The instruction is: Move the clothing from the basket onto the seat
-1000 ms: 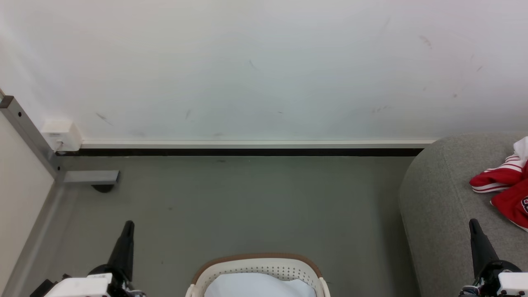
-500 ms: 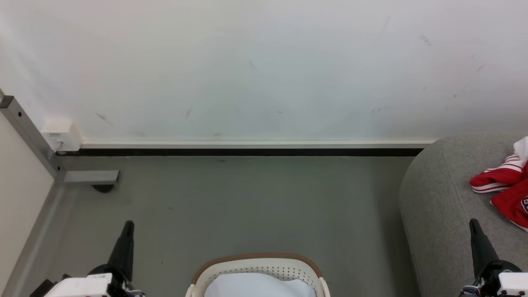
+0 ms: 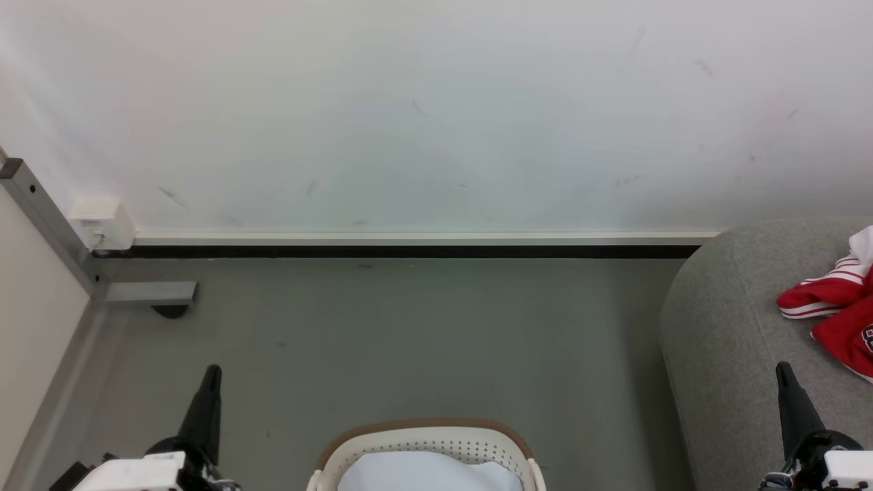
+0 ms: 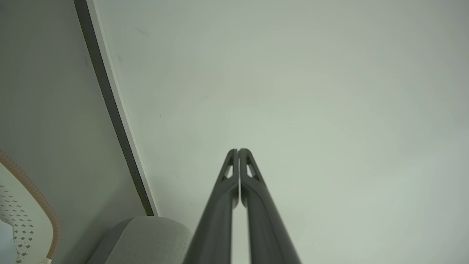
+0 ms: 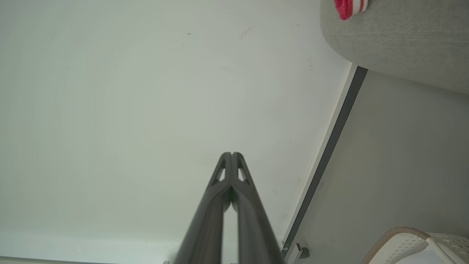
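Nothing has moved vs a second ago: arms, basket and clothing are all static. Left gripper (image 3: 212, 374) and right gripper (image 3: 784, 372) are both fully closed and empty, fingers pointing at the wall (image 3: 436, 116).

The red clothing (image 3: 835, 317) is already on the seat (image 3: 723, 327), just ahead and to the right of the right gripper's tips.

The basket (image 3: 426, 428) sits between the two grippers and behind both tip lines. It is to the right of the left gripper and well to the left of the right one, so nearer the left.

There is pale blue-white fabric (image 3: 430, 474) in it; can't tell if it's a garment or a liner. If it has to go, my read is that the left arm is nearer the pick and the right arm nearer the drop. The heap looks to run side to side, so approach across it.
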